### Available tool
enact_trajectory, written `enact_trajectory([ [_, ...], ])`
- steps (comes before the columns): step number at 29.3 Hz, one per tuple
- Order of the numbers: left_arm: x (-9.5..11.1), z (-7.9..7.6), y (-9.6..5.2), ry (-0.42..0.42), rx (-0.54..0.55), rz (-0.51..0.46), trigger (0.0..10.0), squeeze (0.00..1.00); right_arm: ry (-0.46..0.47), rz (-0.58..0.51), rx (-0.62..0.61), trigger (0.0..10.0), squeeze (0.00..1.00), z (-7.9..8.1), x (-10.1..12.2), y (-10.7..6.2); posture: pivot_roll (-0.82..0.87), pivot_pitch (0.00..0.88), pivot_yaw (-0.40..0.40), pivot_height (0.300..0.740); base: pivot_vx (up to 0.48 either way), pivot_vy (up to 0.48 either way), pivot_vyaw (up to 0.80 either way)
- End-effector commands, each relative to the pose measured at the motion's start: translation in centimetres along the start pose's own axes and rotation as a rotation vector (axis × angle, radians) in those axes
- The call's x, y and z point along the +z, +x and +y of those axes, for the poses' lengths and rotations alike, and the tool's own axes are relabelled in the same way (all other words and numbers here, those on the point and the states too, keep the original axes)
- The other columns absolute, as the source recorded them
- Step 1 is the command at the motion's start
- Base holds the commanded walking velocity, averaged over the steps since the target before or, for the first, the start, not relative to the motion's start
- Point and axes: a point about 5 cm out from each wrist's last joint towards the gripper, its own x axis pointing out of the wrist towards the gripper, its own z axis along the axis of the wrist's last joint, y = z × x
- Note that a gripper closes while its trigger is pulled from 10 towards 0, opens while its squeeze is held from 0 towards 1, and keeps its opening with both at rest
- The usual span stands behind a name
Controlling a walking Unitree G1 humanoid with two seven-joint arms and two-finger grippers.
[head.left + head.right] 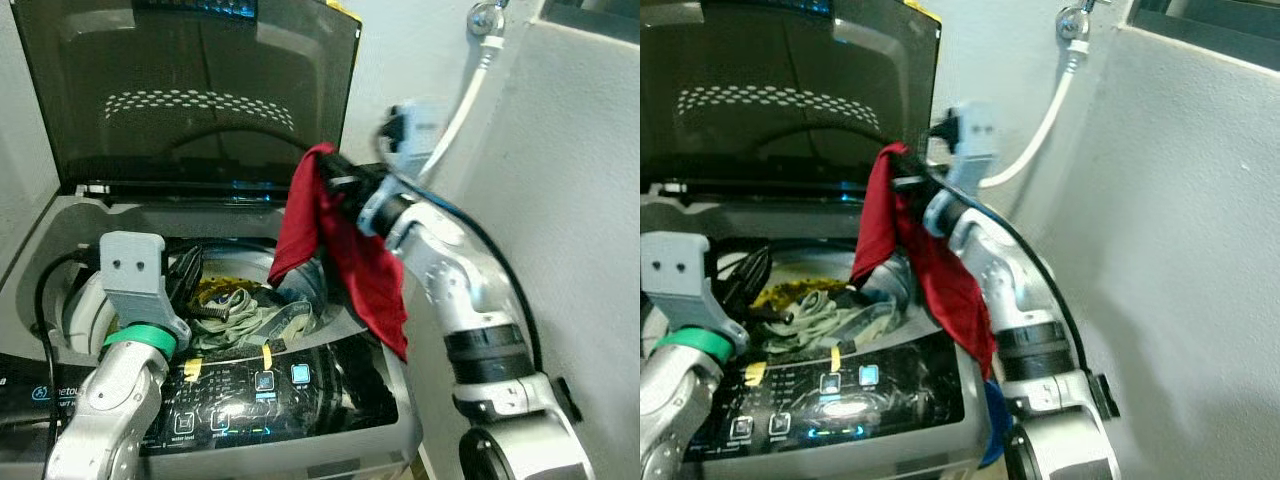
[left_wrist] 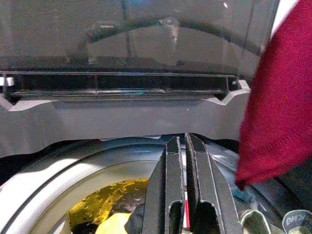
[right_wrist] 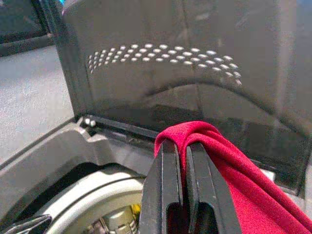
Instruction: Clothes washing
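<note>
One end effector (image 3: pixel 181 146) pinching red cloth (image 1: pixel 345 250).

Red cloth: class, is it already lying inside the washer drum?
No, the red cloth hangs in the air from the right gripper, beside the drum opening.

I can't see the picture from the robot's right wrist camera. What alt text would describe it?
Two black fingers of the right gripper pinch a fold of red cloth, held above a top-loading washer's round drum. The washer's dark see-through lid stands open behind.
</note>
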Motion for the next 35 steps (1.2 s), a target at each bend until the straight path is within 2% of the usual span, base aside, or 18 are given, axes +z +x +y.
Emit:
enact_trajectory([
  [1, -0.2, -0.2, 0.3, 0.023, -0.018, 0.005, 10.0, 0.0, 0.074, -0.176, 0.113, 10.0, 0.0, 2.0, 4.9, 1.6, 0.06, 0.0, -0.033, 0.74, 0.0, 0.0, 0.0],
  [2, 0.0, -0.1, 0.6, 0.034, -0.023, -0.003, 10.0, 0.0, 0.246, -0.387, 0.215, 10.0, 0.0, 3.4, 10.0, 2.3, 0.07, 0.0, -0.037, 0.74, 0.0, 0.0, 0.0],
  [4, 0.0, -0.1, 0.6, 0.034, -0.023, -0.003, 10.0, 0.0, 0.246, -0.387, 0.215, 10.0, 0.0, 3.4, 10.0, 2.3, 0.07, 0.0, -0.037, 0.74, 0.0, 0.0, 0.0],
  [5, 0.2, 0.1, 0.8, 0.043, -0.025, -0.017, 10.0, 0.0, 0.425, -0.56, 0.276, 10.0, 0.0, 3.8, 14.5, 2.3, 0.07, 0.0, -0.043, 0.74, 0.0, 0.0, 0.0],
  [6, 0.5, 0.3, 0.8, 0.054, -0.032, -0.029, 10.0, 0.0, 0.533, -0.666, 0.263, 10.0, 0.0, 3.4, 17.4, 2.2, 0.08, 0.0, -0.045, 0.74, 0.0, 0.0, 0.0],
  [7, 0.7, 0.4, 0.7, 0.059, -0.035, -0.035, 10.0, 0.0, 0.573, -0.706, 0.228, 10.0, 0.0, 2.7, 18.6, 2.1, 0.08, 0.0, -0.045, 0.74, 0.0, 0.0, 0.0],
  [12, 0.8, 0.5, 0.5, 0.077, -0.037, -0.034, 10.0, 0.0, 0.656, -0.758, 0.206, 10.0, 0.0, 1.7, 20.3, 1.6, 0.09, 0.0, -0.05, 0.74, 0.0, 0.0, 0.0],
  [15, 0.7, 0.5, 0.5, 0.086, -0.042, -0.029, 10.0, 0.0, 0.611, -0.744, 0.196, 10.0, 0.0, 1.5, 20.9, 1.3, 0.1, 0.0, -0.051, 0.74, 0.0, 0.0, 0.0],
  [17, 0.7, 0.5, 0.4, 0.104, -0.058, -0.019, 10.0, 0.0, 0.478, -0.57, 0.186, 10.0, 0.0, 1.7, 18.4, 2.6, 0.09, 0.0, -0.047, 0.74, 0.0, 0.0, 0.0],
  [19, 0.7, 0.5, 0.4, 0.104, -0.058, -0.019, 10.0, 0.0, 0.478, -0.57, 0.186, 10.0, 0.0, 1.7, 18.4, 2.6, 0.09, 0.0, -0.047, 0.74, 0.0, 0.0, 0.0],
  [20, 0.6, 0.5, 0.4, 0.119, -0.078, 0.0, 10.0, 0.0, 0.333, -0.455, 0.148, 10.0, 0.0, 1.7, 16.0, 3.5, 0.09, 0.0, -0.043, 0.74, 0.0, 0.0, 0.0],
  [21, 0.6, 0.5, 0.4, 0.119, -0.078, 0.0, 10.0, 0.0, 0.333, -0.455, 0.148, 10.0, 0.0, 1.7, 16.0, 3.5, 0.09, 0.0, -0.043, 0.74, 0.0, 0.0, 0.0],
  [23, 0.4, 0.5, 0.2, 0.157, -0.111, 0.043, 10.0, 0.0, 0.127, -0.325, 0.085, 10.0, 0.0, 1.5, 12.9, 4.4, 0.09, 0.0, -0.038, 0.74, 0.0, 0.0, 0.0],
  [24, 0.3, 0.3, 0.1, 0.177, -0.14, 0.067, 10.0, 0.0, 0.072, -0.277, 0.055, 10.0, 0.0, 1.1, 11.2, 4.7, 0.09, 0.0, -0.033, 0.74, 0.0, 0.0, 0.0],
  [28, 0.7, -0.5, -0.5, 0.186, -0.249, 0.117, 10.0, 0.0, 0.07, -0.178, 0.053, 10.0, 0.0, 0.8, 7.7, 5.0, 0.1, 0.0, -0.032, 0.74, 0.0, 0.0, 0.0],
  [31, 1.0, -0.7, -0.7, 0.211, -0.295, 0.133, 10.0, 0.0, 0.083, -0.122, 0.078, 10.0, 0.0, 0.8, 6.6, 5.0, 0.11, 0.0, -0.032, 0.74, 0.0, 0.0, 0.0],
  [33, 1.8, -1.0, -1.3, 0.243, -0.394, 0.158, 10.0, 0.0, 0.027, 0.037, 0.175, 10.0, 0.0, 0.9, 4.1, 4.5, 0.11, 0.0, -0.03, 0.74, 0.0, 0.0, 0.0],
  [35, 2.5, -1.3, -2.0, 0.275, -0.489, 0.181, 10.0, 0.0, -0.1, 0.201, 0.315, 10.0, 0.0, 1.4, 1.6, 3.4, 0.11, 0.0, -0.024, 0.74, 0.0, 0.0, 0.0],
])
